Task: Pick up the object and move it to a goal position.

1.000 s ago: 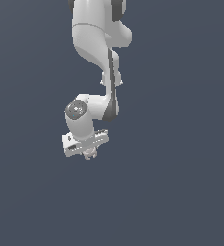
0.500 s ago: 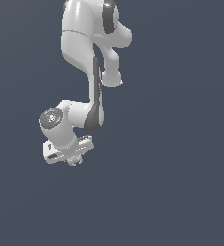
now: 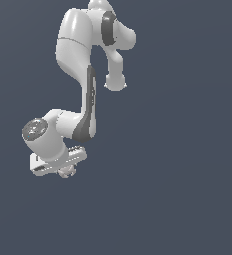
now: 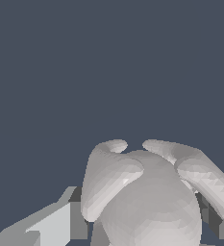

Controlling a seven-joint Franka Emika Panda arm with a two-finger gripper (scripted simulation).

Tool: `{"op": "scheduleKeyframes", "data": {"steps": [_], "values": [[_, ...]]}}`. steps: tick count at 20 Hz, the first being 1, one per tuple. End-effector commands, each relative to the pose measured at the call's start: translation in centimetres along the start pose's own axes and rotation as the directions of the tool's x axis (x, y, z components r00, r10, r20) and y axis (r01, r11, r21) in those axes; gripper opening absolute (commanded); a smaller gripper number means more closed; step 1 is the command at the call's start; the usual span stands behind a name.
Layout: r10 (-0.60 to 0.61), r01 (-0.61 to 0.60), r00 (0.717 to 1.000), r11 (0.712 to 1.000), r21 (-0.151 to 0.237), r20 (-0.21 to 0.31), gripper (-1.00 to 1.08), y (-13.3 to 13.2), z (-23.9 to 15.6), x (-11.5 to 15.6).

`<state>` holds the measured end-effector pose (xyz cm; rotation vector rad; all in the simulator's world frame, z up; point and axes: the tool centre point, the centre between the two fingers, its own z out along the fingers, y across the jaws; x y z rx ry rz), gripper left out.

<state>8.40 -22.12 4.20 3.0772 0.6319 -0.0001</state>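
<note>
My gripper (image 3: 65, 172) is clenched on the object (image 4: 149, 202); in the wrist view the pale, knobby lump fills the space between my fingers (image 4: 56, 223). In the exterior view it is a small nub under my hand, off any surface. Pick-up judged done. Remaining: carry to the goal, which no view marks, so distance left unknown.

Legible text, labels, brands, numbers, signs: none found in either view. The arm's white and grey casings carry no lettering that can be read, and the flat dark blue-grey background bears no markings.
</note>
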Motion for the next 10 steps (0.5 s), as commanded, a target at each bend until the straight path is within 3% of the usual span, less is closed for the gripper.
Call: {"op": "scheduleKeyframes", "data": {"steps": [1, 10], "values": [[-0.001, 0.001, 1.000, 1.000, 0.000, 0.000, -1.00, 0.71, -0.03, 0.15], [-0.001, 0.001, 1.000, 1.000, 0.000, 0.000, -1.00, 1.67, -0.04, 0.33]]}}
